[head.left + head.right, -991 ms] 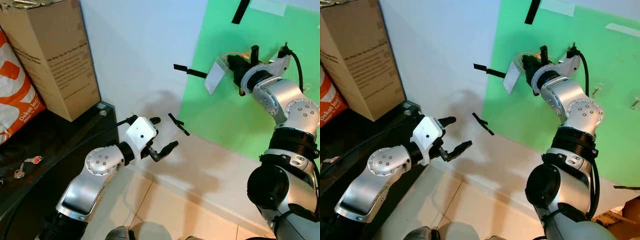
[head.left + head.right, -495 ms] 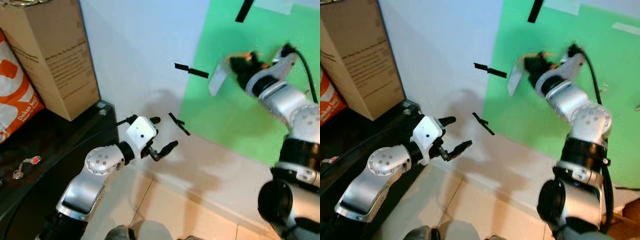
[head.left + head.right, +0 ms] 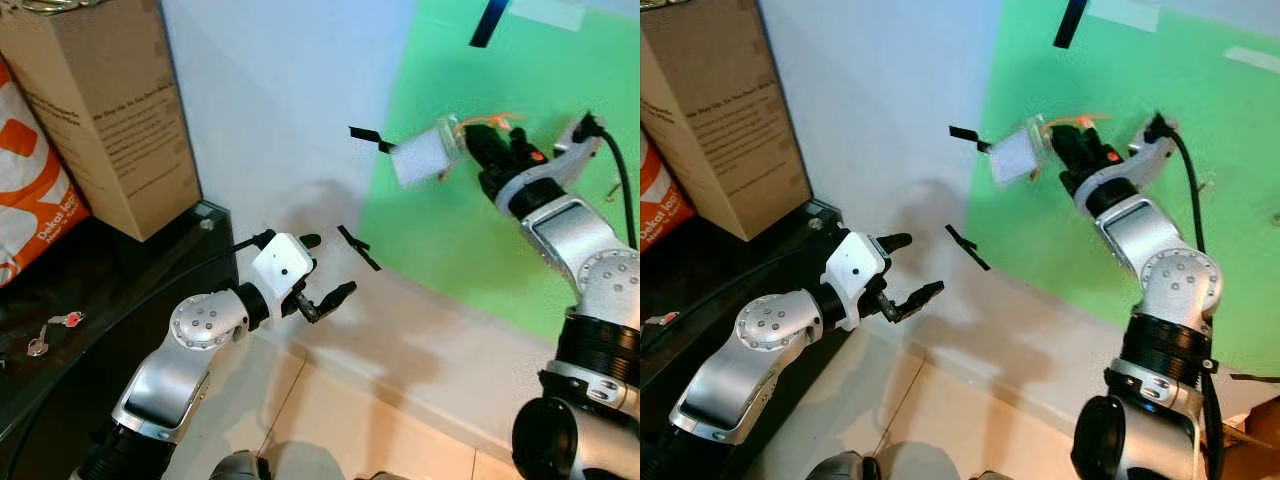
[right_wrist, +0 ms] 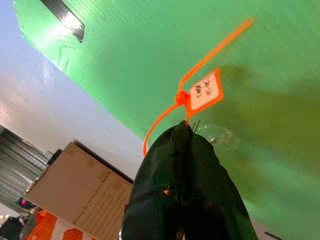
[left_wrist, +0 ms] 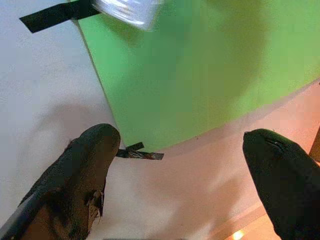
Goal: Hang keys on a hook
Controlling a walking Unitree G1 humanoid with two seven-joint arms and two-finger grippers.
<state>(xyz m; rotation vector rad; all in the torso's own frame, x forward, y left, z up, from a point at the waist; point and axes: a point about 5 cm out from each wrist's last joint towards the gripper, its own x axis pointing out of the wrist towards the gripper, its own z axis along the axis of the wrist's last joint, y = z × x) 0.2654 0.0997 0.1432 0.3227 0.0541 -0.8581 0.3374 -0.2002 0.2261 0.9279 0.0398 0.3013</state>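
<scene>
1. The landmark is the large green board [image 3: 500, 200], which is fixed on the white wall [image 3: 270, 110] with strips of black tape [image 3: 368, 136].
2. The right gripper [image 3: 478, 145] is raised in front of the upper part of the green board; its two black fingers [image 4: 185, 185] are pressed together on the key bundle.
3. The key bundle with a clear plastic sleeve, a white card and an orange zip-tie label [image 3: 425, 155] hangs out from the fingertips, over the left edge of the green board. I cannot make out the keys themselves.
4. Small metal hooks [image 3: 612, 186] stick out of the green board, to the right of the right gripper.
5. The left gripper [image 3: 325, 275] is held low, to the left of the green board and below its left edge, near the white wall; its fingers stand wide apart and hold nothing.
6. Far left of the green board a brown cardboard box [image 3: 100, 110] stands on a black glass table [image 3: 120, 280], where a small key with a red tag [image 3: 55, 330] lies.
</scene>
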